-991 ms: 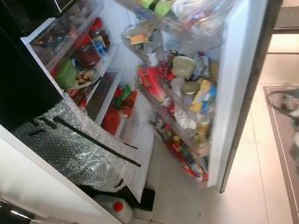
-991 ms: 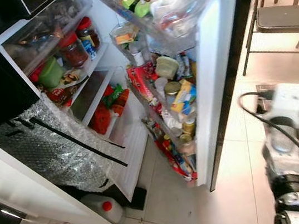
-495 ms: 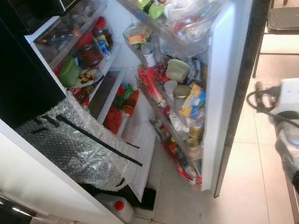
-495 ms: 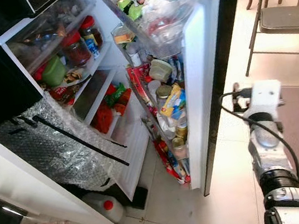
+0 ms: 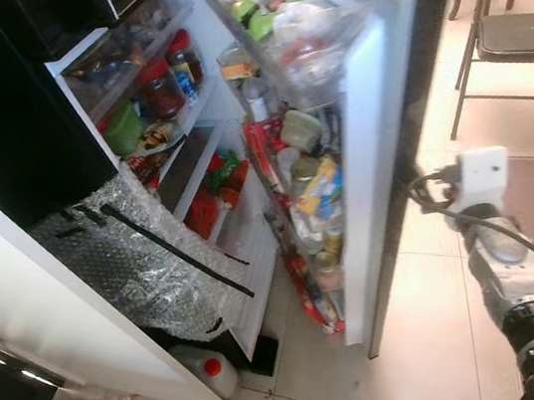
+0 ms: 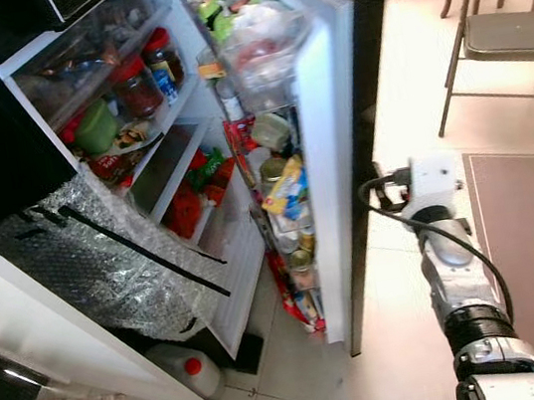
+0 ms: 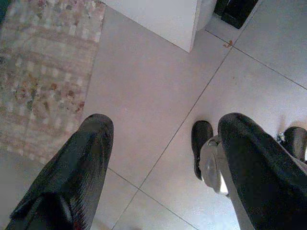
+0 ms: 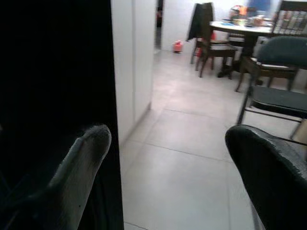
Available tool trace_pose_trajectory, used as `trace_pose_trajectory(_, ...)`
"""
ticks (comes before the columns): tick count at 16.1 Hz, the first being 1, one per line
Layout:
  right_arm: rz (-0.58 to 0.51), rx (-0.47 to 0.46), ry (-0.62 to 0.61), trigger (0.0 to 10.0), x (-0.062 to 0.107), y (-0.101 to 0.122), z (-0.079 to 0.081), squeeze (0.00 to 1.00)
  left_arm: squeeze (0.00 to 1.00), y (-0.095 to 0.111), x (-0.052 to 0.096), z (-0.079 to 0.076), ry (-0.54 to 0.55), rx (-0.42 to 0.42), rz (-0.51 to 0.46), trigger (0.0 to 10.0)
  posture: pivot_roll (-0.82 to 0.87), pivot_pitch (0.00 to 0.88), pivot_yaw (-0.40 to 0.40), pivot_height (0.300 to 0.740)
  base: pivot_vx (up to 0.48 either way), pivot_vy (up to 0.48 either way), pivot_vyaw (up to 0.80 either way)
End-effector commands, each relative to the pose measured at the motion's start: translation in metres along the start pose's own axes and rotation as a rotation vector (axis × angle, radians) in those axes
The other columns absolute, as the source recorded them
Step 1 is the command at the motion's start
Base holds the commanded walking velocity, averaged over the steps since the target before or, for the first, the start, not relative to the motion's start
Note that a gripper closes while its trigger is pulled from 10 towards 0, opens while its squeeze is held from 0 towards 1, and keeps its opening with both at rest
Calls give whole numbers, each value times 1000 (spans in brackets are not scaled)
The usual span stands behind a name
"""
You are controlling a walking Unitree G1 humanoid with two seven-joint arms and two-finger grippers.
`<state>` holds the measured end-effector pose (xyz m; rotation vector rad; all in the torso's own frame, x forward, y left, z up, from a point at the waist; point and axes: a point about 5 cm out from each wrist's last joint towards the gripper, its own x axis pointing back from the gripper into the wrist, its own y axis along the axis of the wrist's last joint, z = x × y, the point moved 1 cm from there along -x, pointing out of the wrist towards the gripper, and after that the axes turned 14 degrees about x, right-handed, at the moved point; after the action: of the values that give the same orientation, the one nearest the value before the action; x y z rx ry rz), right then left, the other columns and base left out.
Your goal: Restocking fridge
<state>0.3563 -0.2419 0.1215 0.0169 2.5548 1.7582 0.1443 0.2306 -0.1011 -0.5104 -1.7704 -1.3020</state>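
No text, label, brand or number can be read. The jars (image 6: 161, 53) on the fridge (image 6: 328, 100) shelf and the packets (image 5: 311, 188) in its door carry printed labels, but these are too small and blurred to read.

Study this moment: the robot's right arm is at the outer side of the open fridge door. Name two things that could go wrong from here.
1. The fridge door has tightly packed shelves; a hard swing could shake jars and packets loose.
2. Crumpled bubble wrap bulges from the lower fridge opening; it may catch in the door and keep it from sealing. The right gripper is open beside the door's dark outer face, so contact is a push, not a hold.
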Motion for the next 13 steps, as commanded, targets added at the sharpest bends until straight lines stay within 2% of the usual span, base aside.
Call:
trace_pose_trajectory(1,-49,1,79,10000,-1,10,15,0,0,-1,1,4,8,-25,8,10000,-129,0,93,740,0,0,0)
trace_pose_trajectory(2,-54,1,92,10000,-1,11,17,0,0,-1,1,4,8,-26,8,10000,-129,0,93,740,0,0,0)
trace_pose_trajectory(8,-173,-49,302,10000,1,36,57,0,0,1,0,2,7,-25,4,10000,-130,0,90,740,0,0,0)
trace_pose_trajectory(9,-199,-55,362,10000,3,41,69,0,0,1,0,2,7,-24,2,10000,-132,0,92,740,0,0,0)
trace_pose_trajectory(10,-240,-74,466,10000,9,49,88,0,0,2,0,1,4,-24,1,10000,-134,0,90,740,0,0,0)
trace_pose_trajectory(13,-267,-103,603,10000,22,52,112,0,0,3,-1,0,2,-25,-2,10000,-140,0,92,740,0,0,0)
